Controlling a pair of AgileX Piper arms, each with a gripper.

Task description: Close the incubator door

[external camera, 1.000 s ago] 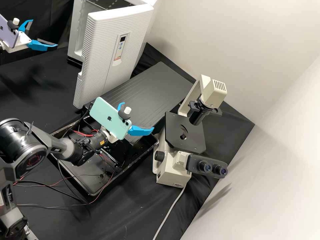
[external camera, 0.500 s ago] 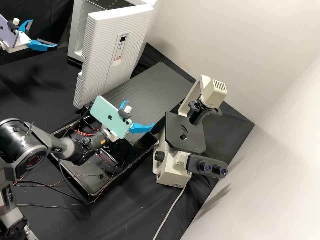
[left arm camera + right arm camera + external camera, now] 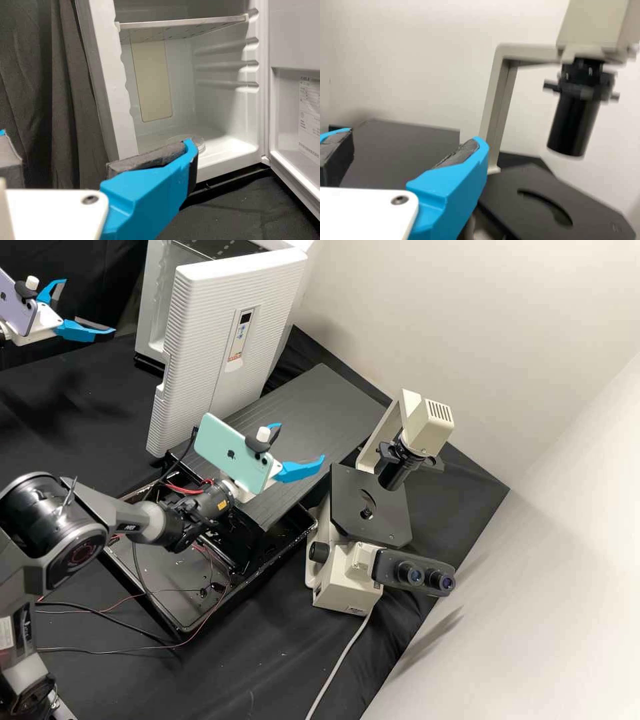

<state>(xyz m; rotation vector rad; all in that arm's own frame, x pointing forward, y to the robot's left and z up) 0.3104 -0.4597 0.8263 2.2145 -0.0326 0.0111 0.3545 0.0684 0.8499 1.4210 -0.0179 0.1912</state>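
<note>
Standing ajar, the incubator door (image 3: 207, 340) shows off a broad white face of fine horizontal ribs, rounded at the corners and set with a narrow control panel (image 3: 243, 330). Behind it, the smooth white cabinet (image 3: 153, 313) has molded ridges along its inner walls, a perforated shelf (image 3: 182, 24) up high and a clear round dish (image 3: 201, 145) on its floor. The left claw (image 3: 87, 307), its blue fingers lined with rough gray pads and spread apart around nothing, faces the cabinet's mouth, clear of the door.

In front of the incubator, a flat, dark grooved board (image 3: 327, 413) slants beside a glossy black tray (image 3: 157, 607) threaded with wires. The right claw (image 3: 300, 443) hangs above the board, fingers also spread and holding nothing, a mint-green phone (image 3: 233, 457) mounted behind it. Compared with half a second ago, it has shifted toward the cream microscope (image 3: 340, 583); the door and left claw have not moved. Black cloth drapes the bench (image 3: 293, 667).
</note>
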